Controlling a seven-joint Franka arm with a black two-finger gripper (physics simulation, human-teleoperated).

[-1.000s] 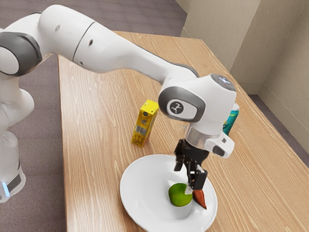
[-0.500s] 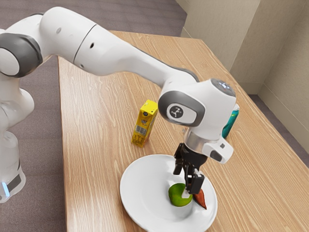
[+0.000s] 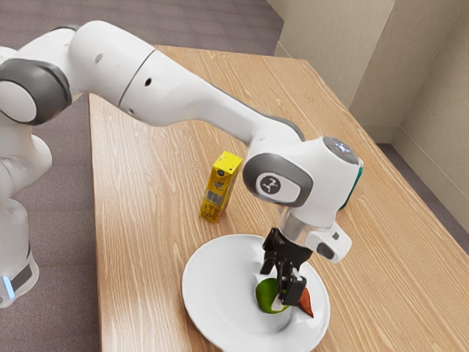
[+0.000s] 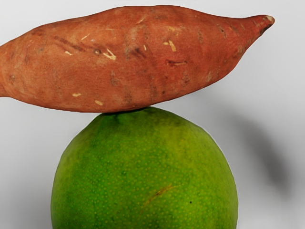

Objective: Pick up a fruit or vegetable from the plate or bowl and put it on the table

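Low over the plate (image 3: 212, 293), my gripper (image 3: 273, 287) stands open at the green round fruit (image 3: 265, 295); one finger overlaps the fruit's side in the exterior view and the other is farther back. Whether either finger touches it I cannot tell. The red-brown sweet potato (image 3: 306, 303) lies on the plate beside the fruit, partly hidden behind the near finger. Under my hand in the wrist view are the green fruit (image 4: 145, 171) and, against it, the long sweet potato (image 4: 128, 57) with its pointed end.
A yellow carton (image 3: 219, 188) stands on the wooden table (image 3: 146, 198) near the plate's far edge. A teal can (image 3: 352, 188) is partly hidden behind my hand. Bare wood lies between the carton and the table's edge on the exterior view's left.
My hand has come down toward the plate and slightly to the exterior view's left, bringing the fingers lower around the green fruit. Fruit, sweet potato and plate have not moved.
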